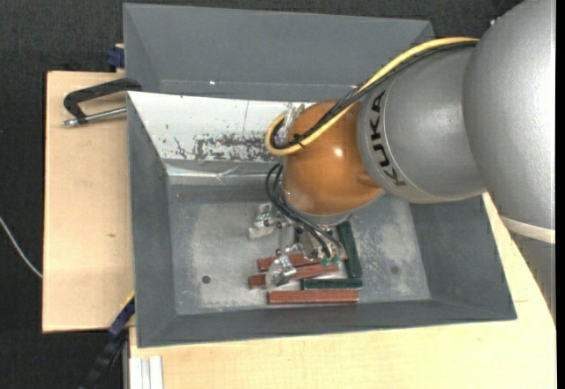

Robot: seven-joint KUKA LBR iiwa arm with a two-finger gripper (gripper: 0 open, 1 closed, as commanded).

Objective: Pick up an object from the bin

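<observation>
My gripper (287, 265) hangs under the arm's orange cover, low over the bin floor near the front middle. Directly beneath it lies a small cluster. A reddish-brown flat bar (313, 295) lies lengthwise closest to the bin's front wall. A second, shorter reddish-brown piece (263, 281) pokes out to the left under the gripper. A dark green rectangular thing (350, 257) lies on the cluster's right side, partly hidden by the cover. The gripper's metal parts touch or nearly touch the reddish pieces; I cannot tell whether anything is held.
The arm's grey body and orange cover hide the bin's right middle. Bare grey floor stretches left of the cluster, with a small dark speck (206, 280) on it. The bin's sloped walls rise on all sides.
</observation>
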